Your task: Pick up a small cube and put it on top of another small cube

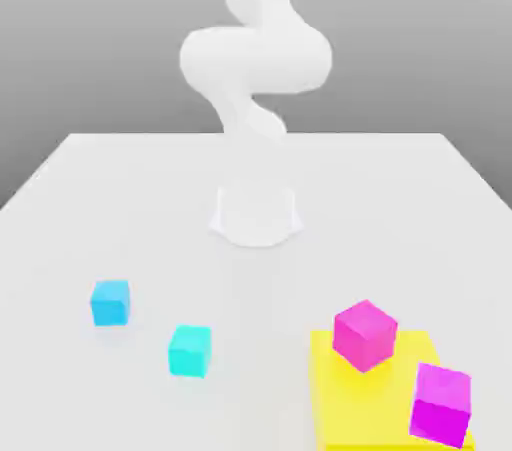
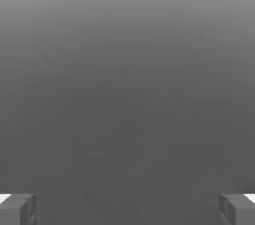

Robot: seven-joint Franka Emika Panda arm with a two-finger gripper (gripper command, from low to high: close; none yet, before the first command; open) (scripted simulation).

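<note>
1. Fingers [image 2: 26, 211]: open, standing well apart in the hand view with nothing between them. Makes sense for an arm that has yet to choose its cube; wide spacing leaves room to straddle one.
2. Arm [image 1: 256, 59]: carried high over its base, elbow folded. Likely a waiting posture, clear of everything on the counter [image 1: 256, 289].
3. Blue cube [image 1: 110, 303] and cyan cube [image 1: 190, 352]: both on the counter, toward the exterior view's left, near each other but apart. Each looks flat on its base, so either could be lifted or serve as support. Enough space around each for fingers to come down, I judge.
4. Pink cube [image 1: 364, 337]: over the rear part of the yellow slab [image 1: 362, 414], turned with a corner forward. A grip would probably need wrist rotation to match its faces.
5. Purple cube [image 1: 441, 405]: by the slab's edge at the exterior view's right, looking askew. Cannot tell what bears it; a doubtful base for stacking.
6. No cube sits on another. The task names no colour, so which pair is meant stays unsettled.
</note>
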